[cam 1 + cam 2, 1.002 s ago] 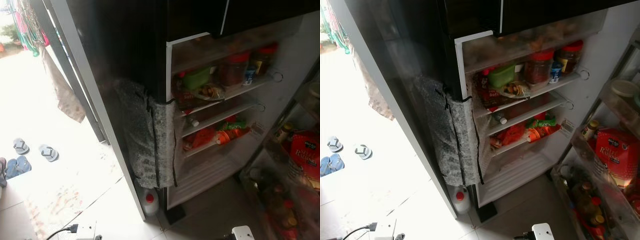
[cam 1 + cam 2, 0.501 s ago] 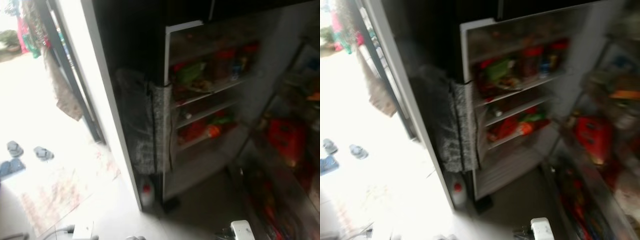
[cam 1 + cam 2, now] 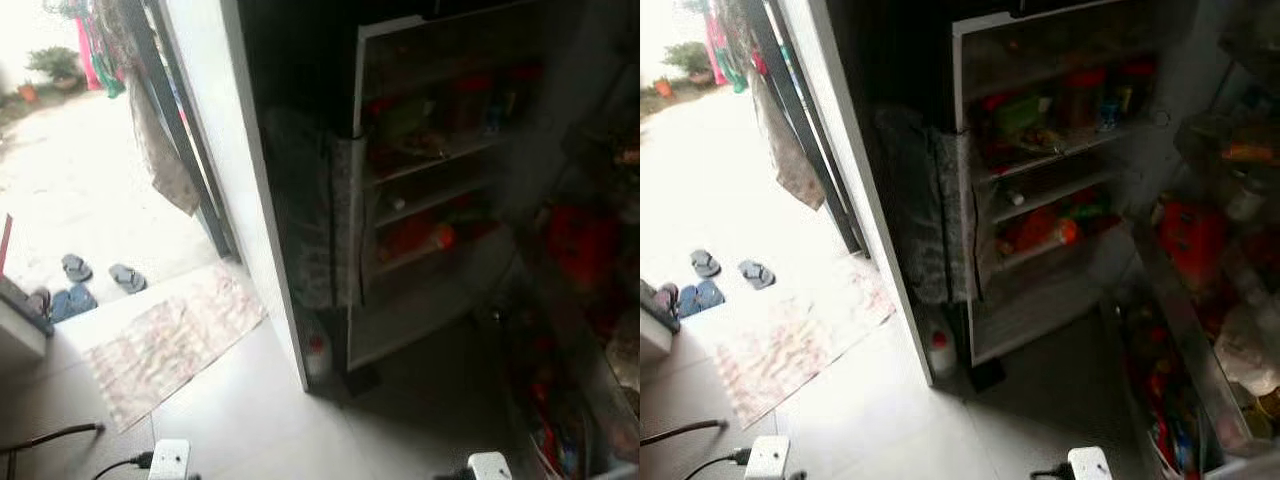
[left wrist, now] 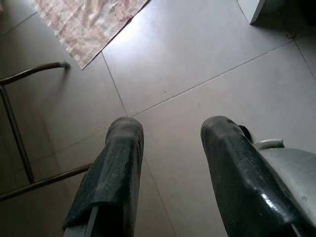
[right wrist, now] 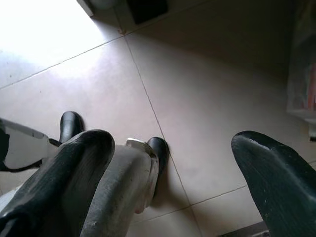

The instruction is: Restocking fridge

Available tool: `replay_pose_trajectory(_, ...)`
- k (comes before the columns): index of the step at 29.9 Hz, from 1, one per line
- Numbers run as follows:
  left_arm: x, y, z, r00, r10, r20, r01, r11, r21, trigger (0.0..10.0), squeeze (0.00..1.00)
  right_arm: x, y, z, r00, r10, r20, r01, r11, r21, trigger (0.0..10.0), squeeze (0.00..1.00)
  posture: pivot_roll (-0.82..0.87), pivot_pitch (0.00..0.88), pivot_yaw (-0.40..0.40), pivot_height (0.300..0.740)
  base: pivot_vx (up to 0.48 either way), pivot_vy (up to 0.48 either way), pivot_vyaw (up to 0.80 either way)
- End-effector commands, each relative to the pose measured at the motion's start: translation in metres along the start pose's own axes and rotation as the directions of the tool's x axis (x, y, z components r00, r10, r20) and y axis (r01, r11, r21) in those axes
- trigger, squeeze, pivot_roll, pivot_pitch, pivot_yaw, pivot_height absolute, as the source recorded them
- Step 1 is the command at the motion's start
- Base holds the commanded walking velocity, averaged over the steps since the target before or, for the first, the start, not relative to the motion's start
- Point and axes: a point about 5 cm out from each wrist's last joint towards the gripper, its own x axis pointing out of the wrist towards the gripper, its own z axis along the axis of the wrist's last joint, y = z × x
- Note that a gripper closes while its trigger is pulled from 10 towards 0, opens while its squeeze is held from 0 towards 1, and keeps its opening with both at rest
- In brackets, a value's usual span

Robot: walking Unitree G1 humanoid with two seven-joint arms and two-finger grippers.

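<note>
Head views: fridge [image 3: 1060,190] stands open, its shelves [image 3: 1060,165] crowded w/ red, green & orange packs and jars; detail blurred. Fridge door [image 3: 1200,330] swings out at the right of the cabinet, its racks packed w/ bottles and a red box [image 3: 1190,240]. Grey bubble wrap [image 3: 930,220] taped over the fridge's left front corner. White bottle w/ red cap [image 3: 940,350] on the floor just beside the fridge's lower left corner. Left of the fridge, an open doorway w/ a patterned mat [image 3: 800,340] at the threshold; sandals [image 3: 725,270] lie beyond it, well apart from the fridge. Cloth [image 3: 785,150] hangs by the doorframe.

Left wrist view: left gripper [image 4: 170,133] hangs over floor tiles [image 4: 197,59], fingers [image 4: 116,168] spread apart, nothing between them; mat corner and a dark metal frame [image 4: 29,74] near.

Right wrist view: right gripper [image 5: 192,153] over tiles near the fridge base, fingers [image 5: 266,173] wide apart, empty; left gripper's fingers beside it.
</note>
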Motion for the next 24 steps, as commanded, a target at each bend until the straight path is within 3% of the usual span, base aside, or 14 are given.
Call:
replay_pose_trajectory(1, 0.000, 0.005, -0.003, 1.000, 0.008, -0.016, -0.007, 1.000, 0.019, 10.0, 0.00, 0.001, 0.002, 0.001, 1.000, -0.017, 0.011, 0.016, 0.999, 0.043, 10.0, 0.00, -0.09, 0.035, 0.070, 0.740, 0.000, 0.000, 0.00)
replay_pose_trajectory(6, 0.000, 0.007, -0.002, 1.000, 0.013, -0.016, -0.013, 1.000, 0.020, 10.0, 0.00, 0.000, -0.001, -0.002, 0.995, -0.094, 0.016, 0.090, 0.985, 0.149, 10.0, 0.00, -0.09, 0.033, 0.070, 0.740, 0.000, 0.000, 0.00)
replay_pose_trajectory(11, -0.001, 0.009, -0.004, 1.000, 0.017, -0.021, -0.016, 1.000, 0.023, 10.0, 0.00, -0.001, -0.004, -0.007, 0.986, -0.164, -0.021, 0.164, 0.966, 0.197, 10.0, 0.00, -0.09, 0.028, 0.073, 0.740, 0.000, 0.000, 0.00)
replay_pose_trajectory(17, -0.001, 0.008, -0.005, 1.000, 0.015, -0.024, -0.015, 1.000, 0.027, 10.0, 0.00, -0.001, -0.005, -0.010, 0.983, -0.177, -0.053, 0.184, 0.968, 0.171, 10.0, 0.00, -0.09, 0.019, 0.070, 0.740, 0.000, 0.000, 0.00)
replay_pose_trajectory(24, -0.001, 0.007, -0.005, 1.000, 0.010, -0.022, -0.009, 1.000, 0.028, 10.0, 0.00, -0.002, -0.007, -0.015, 0.971, -0.227, -0.077, 0.239, 0.939, 0.247, 10.0, 0.00, -0.09, 0.010, 0.071, 0.740, 0.000, 0.000, 0.00)
